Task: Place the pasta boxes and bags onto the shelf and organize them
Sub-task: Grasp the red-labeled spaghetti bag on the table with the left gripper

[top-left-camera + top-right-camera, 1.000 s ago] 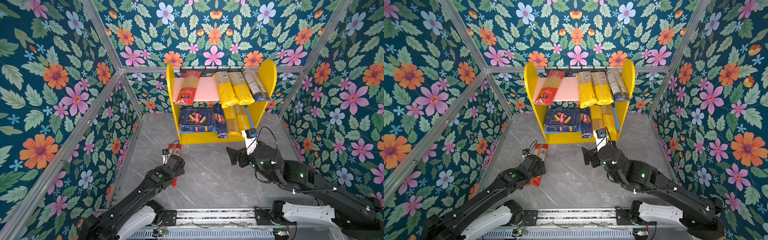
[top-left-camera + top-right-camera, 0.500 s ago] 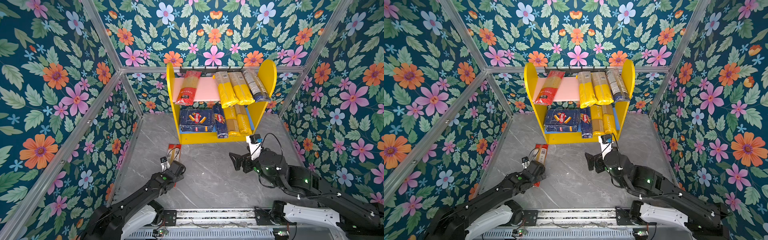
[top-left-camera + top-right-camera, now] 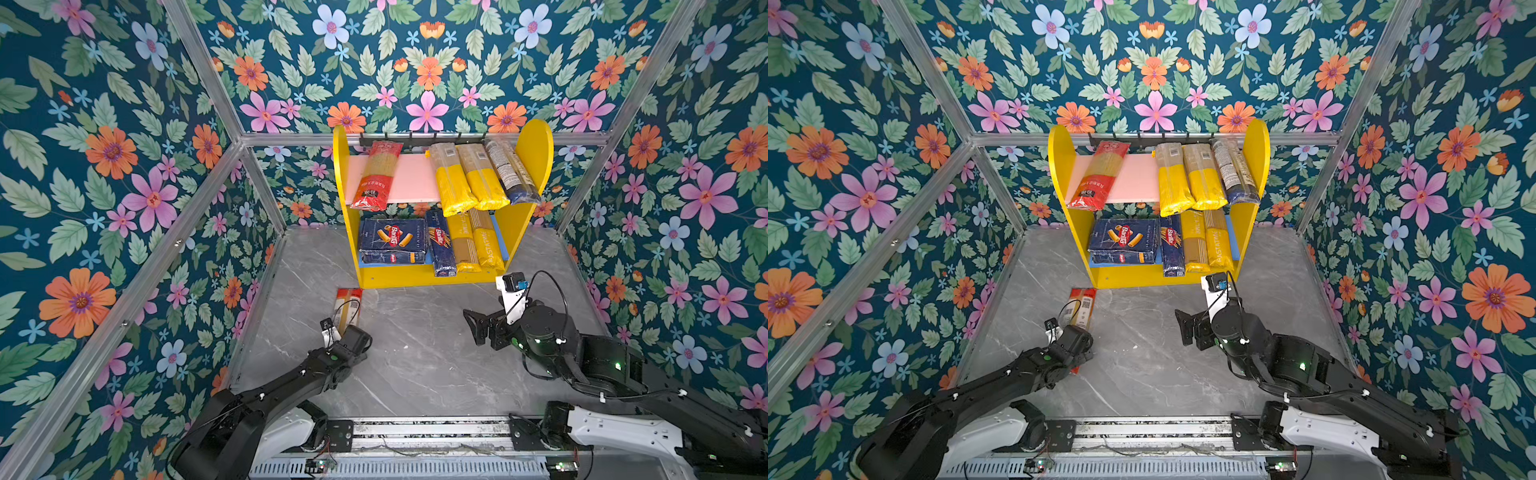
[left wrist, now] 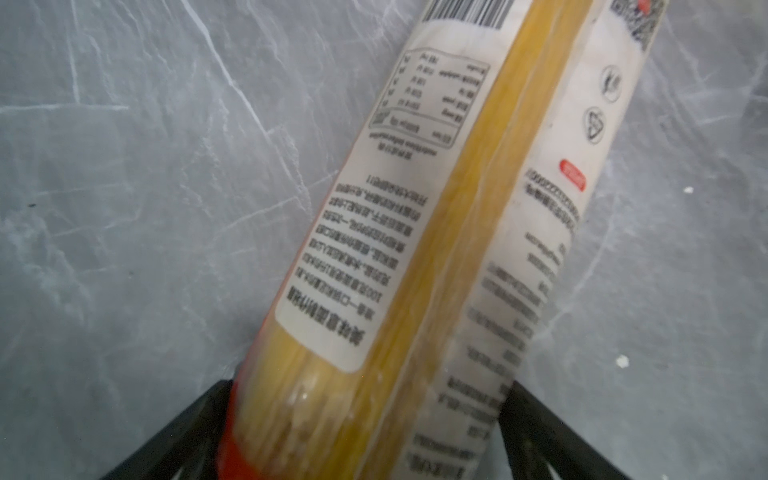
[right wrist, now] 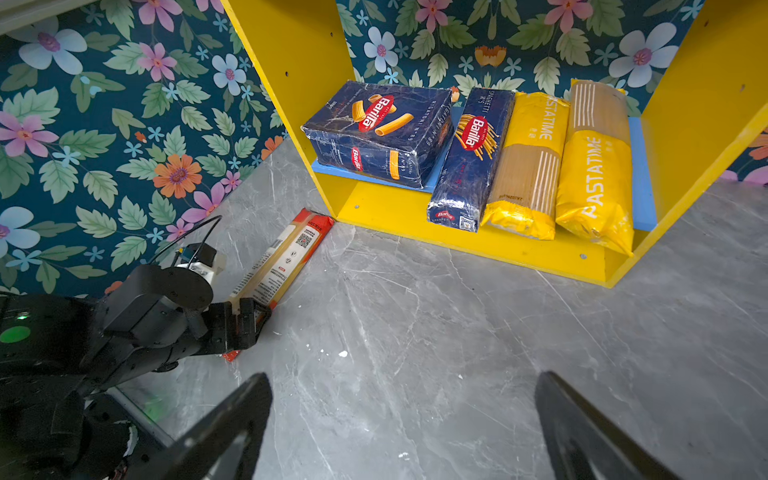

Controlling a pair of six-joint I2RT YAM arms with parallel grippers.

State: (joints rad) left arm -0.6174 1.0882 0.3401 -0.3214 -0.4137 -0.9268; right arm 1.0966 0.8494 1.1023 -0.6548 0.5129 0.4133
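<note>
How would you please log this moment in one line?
left jaws: open, astride red-ended bag on floor | right jaws: open, empty | shelf: both tiers stocked

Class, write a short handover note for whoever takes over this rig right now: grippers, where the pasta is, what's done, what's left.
Left gripper: open, jaws either side of the floor bag, red-ended, lying before the shelf; not lifted.
Right gripper: open, empty, above the floor.
Done: upper board holds a red-ended bag, two yellow bags, a blue-ended bag; lower board holds the rigatoni box, spaghetti box, two PASTATIME bags.
Left: grip the floor bag and shelve it, probably in the upper board's gap.
</note>
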